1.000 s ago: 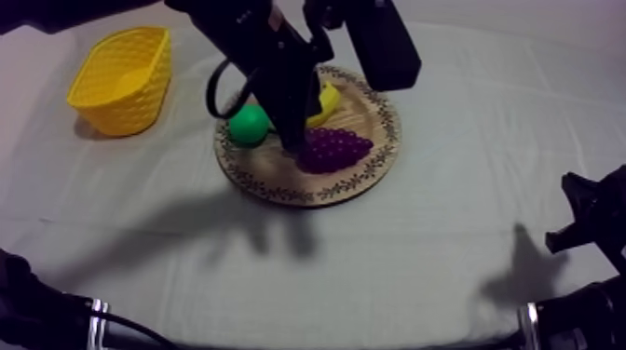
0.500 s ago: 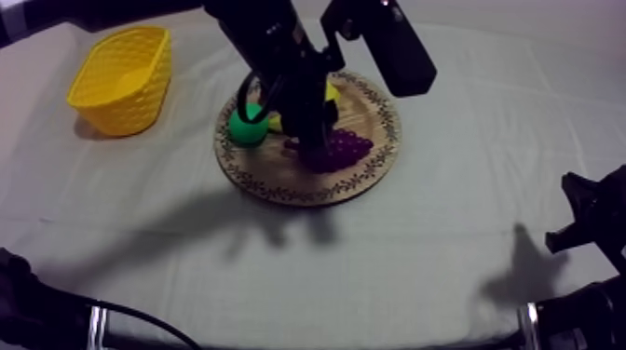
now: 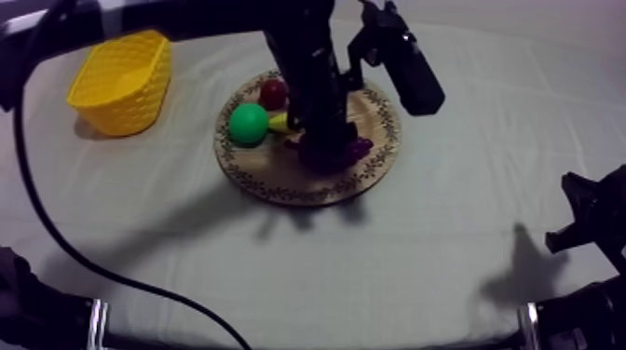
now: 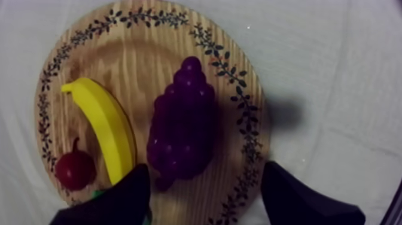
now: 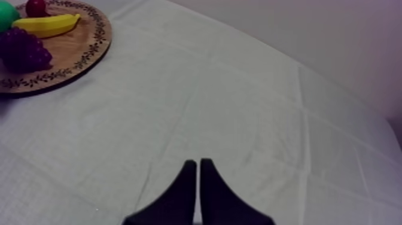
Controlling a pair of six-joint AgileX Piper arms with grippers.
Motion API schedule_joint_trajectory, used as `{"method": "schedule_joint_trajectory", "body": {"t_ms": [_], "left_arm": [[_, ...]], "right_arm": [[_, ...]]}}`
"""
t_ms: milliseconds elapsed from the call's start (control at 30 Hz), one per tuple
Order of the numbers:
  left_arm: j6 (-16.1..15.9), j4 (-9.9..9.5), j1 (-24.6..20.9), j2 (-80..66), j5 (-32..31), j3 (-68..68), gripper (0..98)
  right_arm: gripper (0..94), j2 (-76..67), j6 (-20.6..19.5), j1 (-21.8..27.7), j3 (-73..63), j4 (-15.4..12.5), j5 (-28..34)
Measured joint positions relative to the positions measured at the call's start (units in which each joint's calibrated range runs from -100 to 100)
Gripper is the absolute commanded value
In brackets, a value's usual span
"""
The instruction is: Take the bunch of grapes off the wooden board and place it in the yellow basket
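Observation:
The purple bunch of grapes point(image 4: 182, 125) lies on the round wooden board point(image 4: 137, 54), right of the banana point(image 4: 104, 125). My left gripper point(image 4: 206, 179) hangs open just above the bunch, one finger at each side of its thick end, not closed on it. From above, the left arm covers most of the grapes point(image 3: 359, 147) on the board point(image 3: 279, 181). The yellow basket point(image 3: 121, 79) stands at the far left. My right gripper point(image 5: 196, 163) is shut on nothing and rests low at the table's right point(image 3: 582, 219).
On the board also lie a banana point(image 3: 278, 121), a small red fruit point(image 3: 273, 92) and a round green fruit point(image 3: 249, 123). Bare cloth lies between board and basket. The right wrist view has the board point(image 5: 78, 48) far off.
My left gripper has opened and the arm has shifted right, from the bunch's left edge to directly over it. The small red fruit is now uncovered. The right arm is still.

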Motion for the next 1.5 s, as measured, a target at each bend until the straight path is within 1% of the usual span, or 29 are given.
{"method": "schedule_joint_trajectory", "body": {"t_ms": [367, 700, 933, 1033, 1167, 1233, 1500], "left_arm": [[-1.2, -0.76, -0.4, 10.0, 0.8, -7.9, 73.1], [-1.3, -1.0, -1.5, 15.3, 1.7, -12.3, 72.5], [-0.9, -1.2, -1.7, 18.0, 3.9, -14.9, 70.9], [-0.5, -1.41, -1.6, 19.3, 4.6, -15.8, 67.2], [0.6, -1.8, -1.5, 20.5, 5.5, -16.8, 56.9], [0.9, -1.92, -1.5, 20.8, 5.6, -17.2, 53.5], [1.6, -1.86, -1.6, 20.2, 4.8, -16.5, 47.4]], "right_arm": [[0.3, 0.0, 0.1, 0.0, 0.0, 0.0, 0.0], [0.3, 0.0, 0.0, 0.0, 0.0, 0.0, 0.0], [0.3, 0.0, 0.0, 0.0, 0.0, 0.0, 0.0], [0.3, 0.0, 0.0, 0.0, 0.0, 0.0, 0.0], [0.3, 0.0, 0.0, 0.0, 0.0, 0.0, 0.0], [0.3, 0.0, 0.0, 0.0, 0.0, 0.0, 0.0], [0.3, 0.0, 0.0, 0.0, 0.0, 0.0, 0.0]]}}
